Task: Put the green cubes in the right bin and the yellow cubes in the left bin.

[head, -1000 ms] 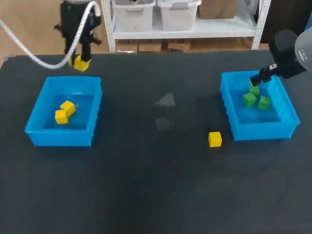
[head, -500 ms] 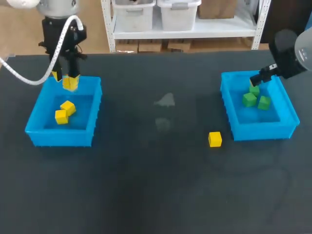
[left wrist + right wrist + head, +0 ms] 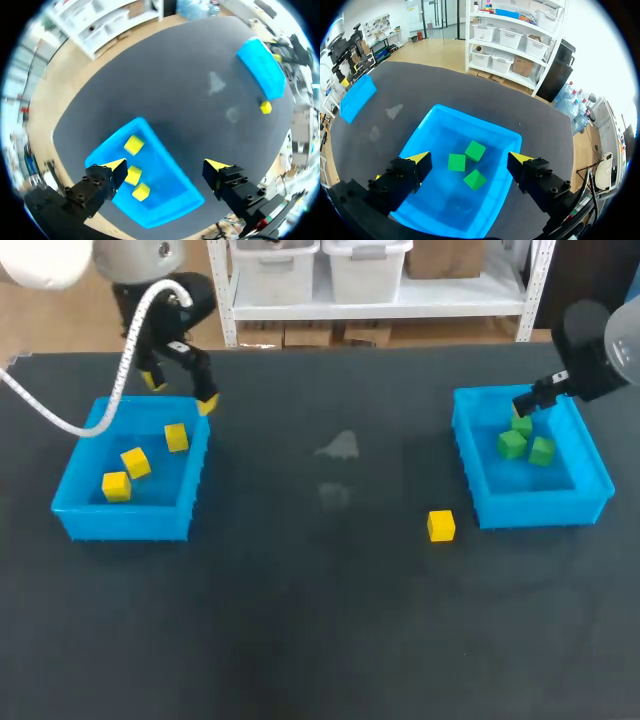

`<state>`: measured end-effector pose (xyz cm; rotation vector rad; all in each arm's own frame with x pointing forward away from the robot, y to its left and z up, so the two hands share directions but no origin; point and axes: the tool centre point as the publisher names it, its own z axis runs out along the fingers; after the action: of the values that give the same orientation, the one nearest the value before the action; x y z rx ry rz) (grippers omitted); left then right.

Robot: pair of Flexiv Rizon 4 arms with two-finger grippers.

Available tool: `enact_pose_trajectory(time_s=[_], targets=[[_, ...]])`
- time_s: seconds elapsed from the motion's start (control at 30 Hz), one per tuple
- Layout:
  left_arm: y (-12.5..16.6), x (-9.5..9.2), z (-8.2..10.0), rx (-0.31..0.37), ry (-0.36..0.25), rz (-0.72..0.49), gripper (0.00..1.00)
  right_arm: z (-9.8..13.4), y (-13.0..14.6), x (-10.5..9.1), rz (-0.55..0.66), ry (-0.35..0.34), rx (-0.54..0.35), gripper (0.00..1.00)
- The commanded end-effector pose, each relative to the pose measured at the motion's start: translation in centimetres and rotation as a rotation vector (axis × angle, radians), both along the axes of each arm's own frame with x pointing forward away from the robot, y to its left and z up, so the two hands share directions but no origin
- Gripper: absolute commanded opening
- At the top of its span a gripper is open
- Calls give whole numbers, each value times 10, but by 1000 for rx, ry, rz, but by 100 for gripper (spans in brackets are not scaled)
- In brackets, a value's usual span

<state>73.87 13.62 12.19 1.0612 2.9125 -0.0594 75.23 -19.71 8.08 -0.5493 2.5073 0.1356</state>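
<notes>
My left gripper (image 3: 181, 391) hangs open over the far right corner of the left blue bin (image 3: 75, 455), holding nothing. Three yellow cubes lie in that bin: one (image 3: 176, 437) just below the gripper, two more (image 3: 135, 462) (image 3: 116, 486) nearer the front left. In the left wrist view the gripper (image 3: 166, 165) is wide apart above the bin (image 3: 170, 207). A fourth yellow cube (image 3: 441, 525) sits on the table left of the right blue bin (image 3: 595, 475). Three green cubes (image 3: 475, 150) (image 3: 456, 162) (image 3: 475, 179) lie in it under my open right gripper (image 3: 470, 160).
The table is a dark mat (image 3: 320, 620). The two bins stand at its left and right sides. The lone yellow cube lies close to the right bin's front left corner (image 3: 478, 520).
My left gripper carried a yellow cube over the left bin, opened and let it go; the cube now lies in the bin. The gripper then swung right. The right arm stayed still.
</notes>
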Motion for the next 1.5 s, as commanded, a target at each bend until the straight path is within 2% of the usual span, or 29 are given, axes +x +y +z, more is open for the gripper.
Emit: enact_pose_trajectory(time_s=[0.03,0.2,0.37,0.6,0.73,0.97,1.33,1.43,1.5], targets=[[-34,-14,0,-41,-53,-117,100,0,0,-1,-2,-4,-1,100],[-80,-31,1,-56,-34,-290,100,0,0,-1,-2,-4,-1,100],[-120,-49,8,-82,-39,-409,100,0,0,-1,-2,-4,-1,100],[-171,-75,16,-116,-24,-558,100,0,0,-1,-2,-4,-1,100],[-197,-87,17,-126,-18,-601,100,0,0,-1,-2,-4,-1,100],[-234,-106,5,-116,19,-662,100,0,0,-1,-2,-4,-1,100],[-280,-114,-22,-79,68,-662,100,0,0,-1,-2,-4,-1,100],[-290,-116,-30,-48,71,-666,100,0,0,-1,-2,-4,-1,100],[-296,-115,-39,9,64,-688,100,0,0,-1,-2,-4,-1,100]])
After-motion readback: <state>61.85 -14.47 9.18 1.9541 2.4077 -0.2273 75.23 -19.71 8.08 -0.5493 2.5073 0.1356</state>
